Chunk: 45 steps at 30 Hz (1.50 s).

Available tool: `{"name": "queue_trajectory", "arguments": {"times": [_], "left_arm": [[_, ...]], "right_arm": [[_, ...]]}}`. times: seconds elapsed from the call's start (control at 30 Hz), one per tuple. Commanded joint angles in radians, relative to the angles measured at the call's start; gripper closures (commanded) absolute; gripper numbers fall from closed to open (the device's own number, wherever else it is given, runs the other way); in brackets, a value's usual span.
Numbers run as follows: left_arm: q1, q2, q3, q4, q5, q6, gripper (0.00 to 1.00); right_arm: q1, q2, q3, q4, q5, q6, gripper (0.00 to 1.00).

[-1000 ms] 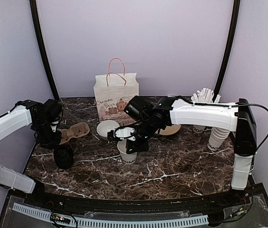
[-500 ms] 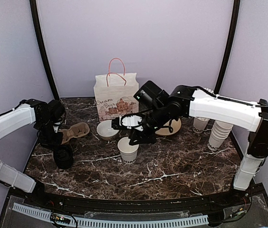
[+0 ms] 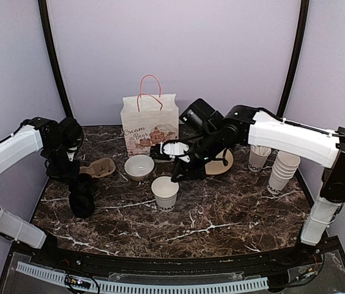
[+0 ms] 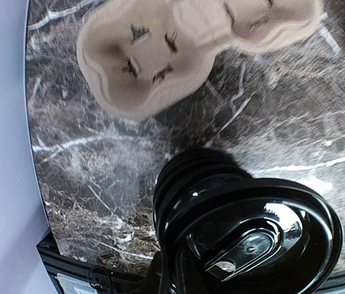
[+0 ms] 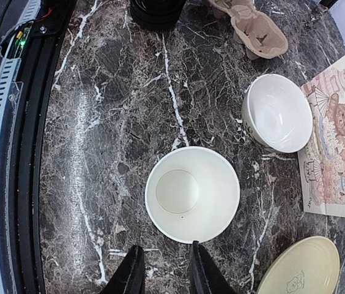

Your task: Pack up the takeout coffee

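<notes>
No lidded takeout coffee is in view. An empty, lidless white paper cup (image 3: 164,191) (image 5: 192,197) with black lettering stands mid-table. My right gripper (image 3: 181,174) (image 5: 166,272) hangs above its far side, open, with nothing between its fingers. At the left stands a stack of black lids (image 3: 82,199) (image 4: 181,184). My left gripper (image 3: 74,176) (image 4: 172,272) is shut on the rim of the top black lid (image 4: 264,239), which is tilted up off the stack.
A brown pulp cup carrier (image 3: 96,168) (image 4: 185,49) lies behind the lid stack. A printed paper bag (image 3: 150,125), a white bowl (image 3: 139,166) (image 5: 278,113) and a cream plate (image 3: 221,164) stand at the back. Stacked lidless cups (image 3: 281,174) stand at the right.
My right gripper rose back away from the white cup. My left gripper closed on the top black lid and tilted it up.
</notes>
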Motion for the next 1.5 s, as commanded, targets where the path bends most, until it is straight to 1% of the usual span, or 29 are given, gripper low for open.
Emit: {"name": "queue_trajectory", "arguments": {"times": [0.0, 0.03, 0.07, 0.1, 0.13, 0.17, 0.2, 0.23, 0.27, 0.3, 0.33, 0.37, 0.4, 0.43, 0.47, 0.5, 0.53, 0.57, 0.6, 0.67, 0.73, 0.87, 0.93, 1.0, 1.3, 1.47], "left_arm": [[-0.006, -0.06, 0.124, -0.055, 0.042, 0.015, 0.95], [-0.006, -0.074, 0.139, -0.023, 0.067, 0.03, 0.95], [-0.007, -0.08, 0.169, -0.001, 0.135, 0.036, 0.95], [-0.006, -0.089, 0.184, 0.054, 0.164, 0.044, 0.95], [-0.006, -0.09, 0.212, 0.092, 0.26, 0.049, 0.95], [-0.007, -0.09, 0.224, 0.17, 0.311, 0.058, 0.95], [-0.006, -0.09, 0.24, 0.217, 0.395, 0.061, 0.95], [-0.006, -0.091, 0.244, 0.316, 0.437, 0.057, 0.96], [-0.007, -0.09, 0.247, 0.364, 0.518, 0.052, 0.96], [-0.006, -0.085, 0.246, 0.462, 0.602, 0.04, 0.97], [-0.007, -0.073, 0.246, 0.509, 0.651, 0.025, 0.97], [-0.008, -0.065, 0.241, 0.608, 0.731, 0.015, 0.96], [-0.009, -0.056, 0.233, 0.657, 0.766, -0.014, 0.95], [-0.014, -0.054, 0.205, 0.775, 0.823, -0.028, 0.95], [-0.016, -0.056, 0.189, 0.895, 0.846, -0.061, 0.96], [-0.019, -0.056, 0.157, 0.946, 0.881, -0.08, 0.96], [-0.021, -0.059, 0.142, 1.046, 0.894, -0.111, 0.97], [-0.026, -0.062, 0.108, 1.097, 0.917, -0.13, 0.97], [-0.028, -0.065, 0.089, 1.185, 0.927, -0.168, 0.98], [-0.038, -0.067, 0.047, 1.287, 0.956, -0.217, 0.98], [-0.054, -0.065, 0.02, 1.343, 0.975, -0.242, 0.98], [-0.097, -0.063, -0.011, 1.398, 0.976, -0.259, 0.98], [-0.118, -0.061, -0.022, 1.403, 0.966, -0.26, 0.98], [-0.132, -0.062, -0.029, 1.403, 0.956, -0.26, 0.98], [-0.167, -0.053, -0.031, 1.363, 0.939, -0.246, 0.98], [-0.171, -0.048, -0.027, 1.349, 0.926, -0.235, 0.98]], "right_arm": [[-0.036, -0.051, 0.046, -0.025, -0.089, 0.029, 0.75], [-0.051, -0.057, 0.048, -0.021, -0.111, 0.041, 0.75], [-0.067, -0.06, 0.055, -0.013, -0.131, 0.055, 0.74], [-0.085, -0.063, 0.065, -0.004, -0.157, 0.071, 0.73], [-0.103, -0.065, 0.075, 0.01, -0.182, 0.089, 0.7], [-0.123, -0.071, 0.084, 0.033, -0.218, 0.118, 0.65], [-0.153, -0.081, 0.09, 0.061, -0.262, 0.162, 0.58], [-0.178, -0.091, 0.089, 0.098, -0.335, 0.191, 0.52], [-0.199, -0.106, 0.079, 0.142, -0.4, 0.224, 0.42], [-0.222, -0.122, 0.06, 0.226, -0.47, 0.266, 0.34], [-0.246, -0.127, 0.044, 0.282, -0.546, 0.312, 0.28], [-0.266, -0.119, 0.039, 0.334, -0.635, 0.381, 0.22], [-0.281, -0.105, 0.039, 0.388, -0.702, 0.453, 0.08], [-0.287, -0.092, 0.031, 0.45, -0.757, 0.52, 0.02], [-0.29, -0.082, 0.023, 0.519, -0.798, 0.606, 0.02], [-0.291, -0.073, 0.013, 0.591, -0.835, 0.676, 0.02], [-0.291, -0.063, 0.011, 0.651, -0.862, 0.743, 0.01], [-0.289, -0.05, 0.01, 0.713, -0.877, 0.81, 0.02], [-0.287, -0.038, 0.013, 0.77, -0.887, 0.874, 0.02], [-0.285, -0.016, 0.02, 0.864, -0.886, 0.988, 0.01], [-0.276, 0.011, 0.036, 0.921, -0.868, 1.061, 0.02], [-0.25, 0.063, 0.078, 0.958, -0.866, 1.134, 0.01], [-0.239, 0.081, 0.074, 1.017, -0.878, 1.184, 0.01], [-0.23, 0.096, 0.084, 1.031, -0.875, 1.207, 0.02], [-0.211, 0.142, 0.141, 0.999, -0.847, 1.211, 0.02], [-0.205, 0.151, 0.149, 0.972, -0.831, 1.206, 0.03]]}}
